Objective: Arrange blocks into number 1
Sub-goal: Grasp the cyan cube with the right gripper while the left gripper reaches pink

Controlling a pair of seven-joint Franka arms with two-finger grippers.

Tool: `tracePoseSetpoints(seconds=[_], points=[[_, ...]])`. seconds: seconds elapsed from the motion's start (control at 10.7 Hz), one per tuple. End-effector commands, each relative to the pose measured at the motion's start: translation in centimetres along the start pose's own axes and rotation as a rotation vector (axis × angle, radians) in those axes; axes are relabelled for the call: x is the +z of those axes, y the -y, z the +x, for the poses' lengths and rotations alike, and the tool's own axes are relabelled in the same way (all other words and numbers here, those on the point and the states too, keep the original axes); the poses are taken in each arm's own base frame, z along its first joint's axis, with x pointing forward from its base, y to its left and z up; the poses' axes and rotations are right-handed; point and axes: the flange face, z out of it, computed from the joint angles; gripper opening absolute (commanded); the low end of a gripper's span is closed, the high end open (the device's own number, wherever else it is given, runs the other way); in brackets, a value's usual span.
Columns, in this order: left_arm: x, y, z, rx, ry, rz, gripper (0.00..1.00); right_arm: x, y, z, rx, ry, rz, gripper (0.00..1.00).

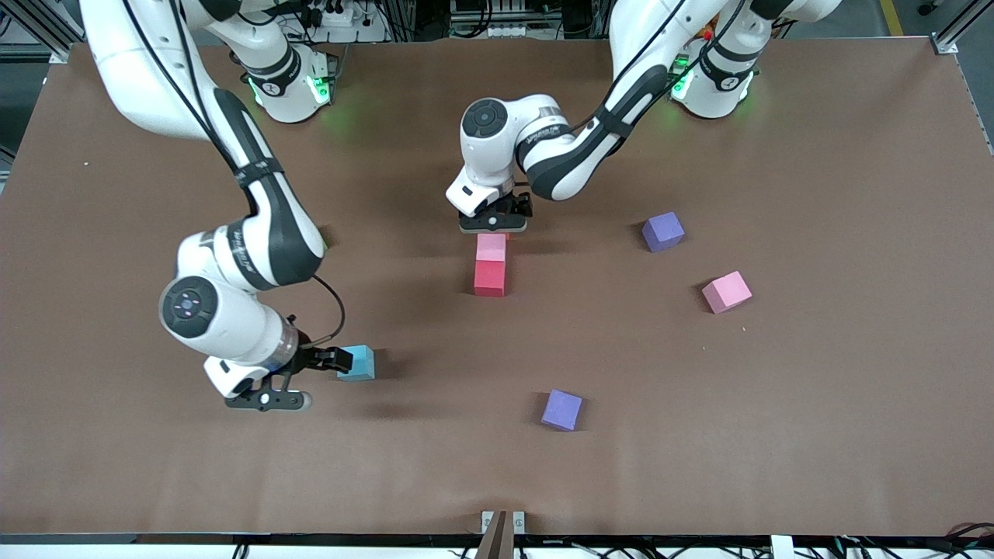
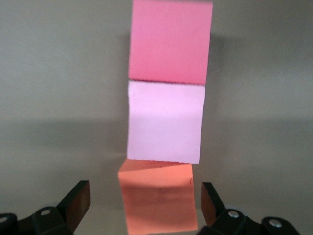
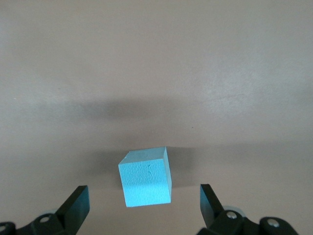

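Three blocks lie in a line mid-table: a red block (image 1: 490, 278) nearest the front camera, a light pink block (image 1: 491, 247) touching it, then an orange block (image 2: 159, 198), slightly turned. The front view hides the orange one under my left gripper (image 1: 494, 225). In the left wrist view, my left gripper (image 2: 144, 201) is open around the orange block with a gap on each side. My right gripper (image 1: 335, 362) is well above the table, still short of a light blue block (image 1: 359, 363) toward the right arm's end, open. In the right wrist view the blue block (image 3: 145, 177) lies below and beyond its fingertips (image 3: 77, 203), untouched. A second pink block (image 1: 727, 292) lies toward the left arm's end.
Two purple cubes lie loose on the brown table (image 1: 815, 404): one (image 1: 662, 231) beside the line toward the left arm's end, one (image 1: 562, 410) nearer the front camera. A small bracket (image 1: 502, 524) sits at the table's front edge.
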Motion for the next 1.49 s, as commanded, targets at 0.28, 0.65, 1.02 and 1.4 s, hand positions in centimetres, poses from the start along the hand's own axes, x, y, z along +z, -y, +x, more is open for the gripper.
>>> tracePoseSetpoints(seconds=[0.28,0.65,1.02,1.4], points=[[-4.7,7.8,8.9,-0.199,-0.030,0.010,1.00,5.9,2.7,-0.6,-0.010,0.013,-0.002,1.00],[-3.2,16.6,14.1,-0.351,0.032,0.116,1.00,7.2,3.2,-1.0,-0.019,0.025,-0.006,1.00],[-3.9,29.1,15.2,-0.473,-0.051,0.090,1.00,8.3,3.3,-1.2,-0.060,0.013,-0.055,1.00],[-1.2,39.3,14.3,-0.427,-0.036,0.106,1.00,8.9,3.2,-1.3,-0.091,0.009,-0.090,1.00]])
